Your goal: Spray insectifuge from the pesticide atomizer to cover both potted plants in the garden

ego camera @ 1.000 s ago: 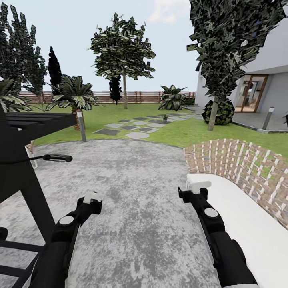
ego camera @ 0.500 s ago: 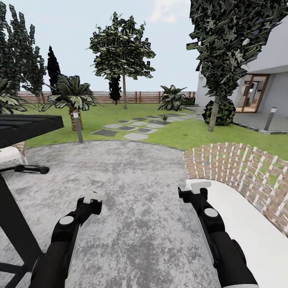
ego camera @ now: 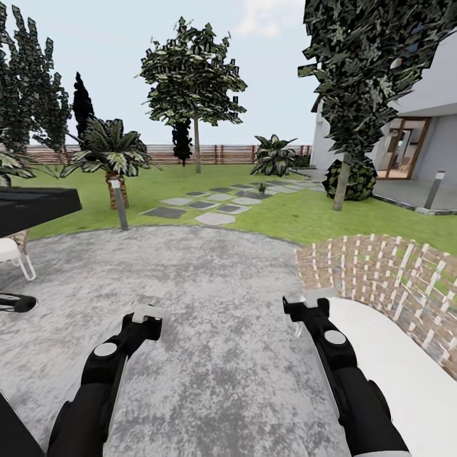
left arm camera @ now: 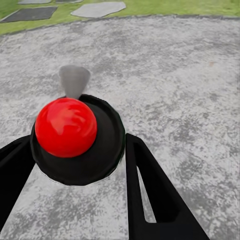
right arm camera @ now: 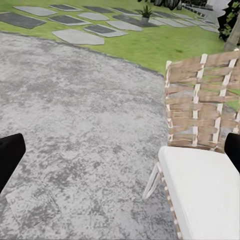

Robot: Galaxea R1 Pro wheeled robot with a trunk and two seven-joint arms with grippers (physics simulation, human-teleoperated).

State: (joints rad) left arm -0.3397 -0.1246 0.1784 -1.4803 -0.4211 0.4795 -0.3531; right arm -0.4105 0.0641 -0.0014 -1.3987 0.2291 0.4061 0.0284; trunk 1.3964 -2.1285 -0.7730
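Barely started tbh: the left [ego camera: 147, 313] gripper holds the atomizer, the right [ego camera: 312, 296] carries nothing, openness unclear, one potted plant [ego camera: 261, 188] far off, upper middle.

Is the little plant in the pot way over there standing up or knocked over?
Standing up: the potted plant sits upright among the stepping stones, leaves pointing up.

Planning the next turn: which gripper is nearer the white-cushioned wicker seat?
Right. The right gripper hangs at the seat's near edge; the left gripper is across the paving.
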